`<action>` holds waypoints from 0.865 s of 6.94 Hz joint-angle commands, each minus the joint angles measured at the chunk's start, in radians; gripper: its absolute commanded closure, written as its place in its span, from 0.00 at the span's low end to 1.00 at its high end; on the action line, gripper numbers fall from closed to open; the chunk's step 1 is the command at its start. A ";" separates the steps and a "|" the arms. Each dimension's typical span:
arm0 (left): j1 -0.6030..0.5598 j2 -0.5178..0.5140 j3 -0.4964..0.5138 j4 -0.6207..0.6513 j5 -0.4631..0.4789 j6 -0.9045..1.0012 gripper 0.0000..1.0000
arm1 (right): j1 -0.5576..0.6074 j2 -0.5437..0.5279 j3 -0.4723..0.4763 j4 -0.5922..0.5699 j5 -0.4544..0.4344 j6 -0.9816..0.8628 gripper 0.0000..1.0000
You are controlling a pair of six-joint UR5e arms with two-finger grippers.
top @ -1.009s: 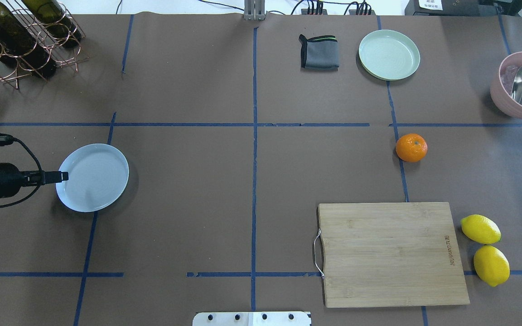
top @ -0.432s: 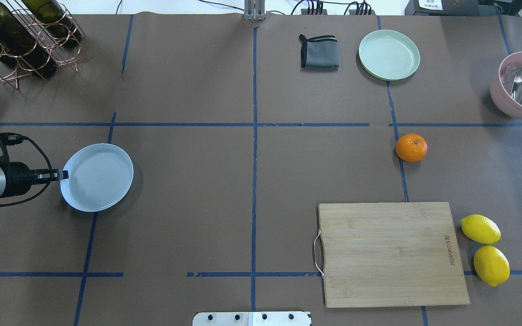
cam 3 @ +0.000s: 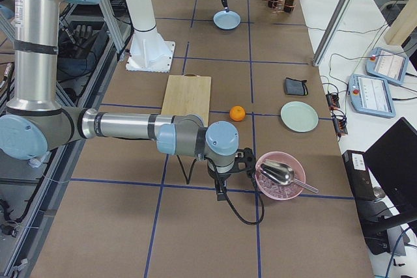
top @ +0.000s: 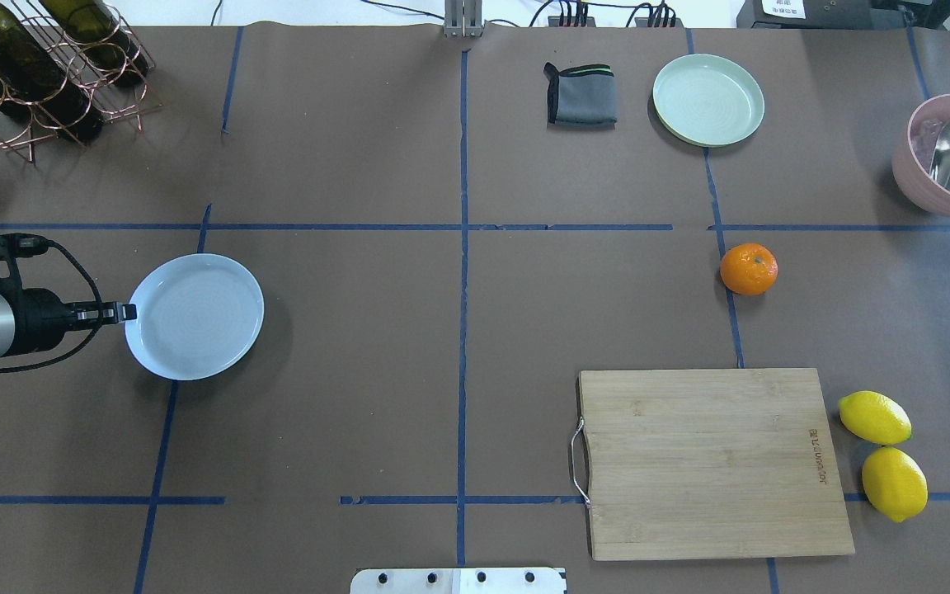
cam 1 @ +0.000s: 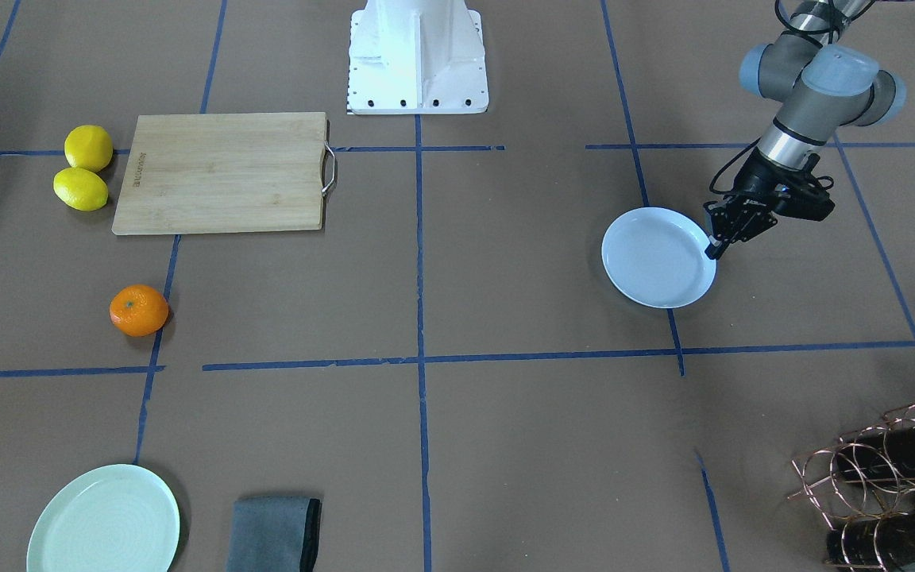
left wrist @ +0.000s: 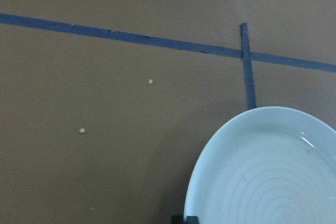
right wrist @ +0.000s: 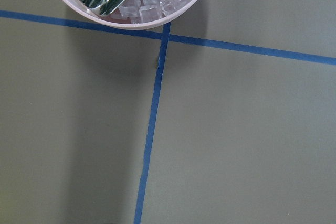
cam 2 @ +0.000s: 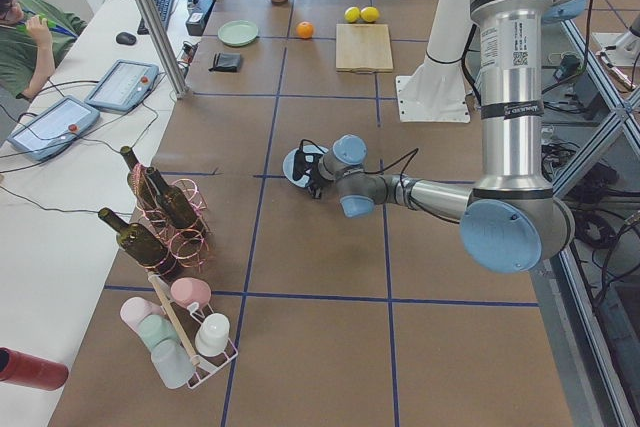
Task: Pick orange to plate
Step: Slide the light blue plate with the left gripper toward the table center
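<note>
Pale bluish-white, the plate (top: 195, 316) lay at the left of the brown-papered surface (top: 359, 371). My left gripper (top: 124, 313) appeared drawn together on the plate's left rim. The orange (top: 749, 269) sat untouched on the right half, on a blue tape line, well apart from the plate and just beyond the far edge of the cutting board (top: 710, 462). My right gripper (cam 3: 220, 187) hung near the pink bowl (cam 3: 280, 177); it was open. Judged step: positioning the plate, the pick not yet begun. The next move called for releasing the plate, then lowering a spread gripper squarely over the round, roll-prone orange.
</note>
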 commanded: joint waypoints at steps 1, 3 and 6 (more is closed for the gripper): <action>0.001 -0.171 0.005 0.069 -0.001 -0.004 1.00 | 0.000 0.000 0.000 -0.002 0.000 0.002 0.00; 0.008 -0.447 0.096 0.265 0.002 -0.013 1.00 | 0.000 -0.003 -0.002 -0.002 0.000 0.002 0.00; 0.137 -0.630 0.207 0.313 0.051 -0.044 1.00 | 0.002 -0.017 -0.001 0.001 0.000 0.002 0.00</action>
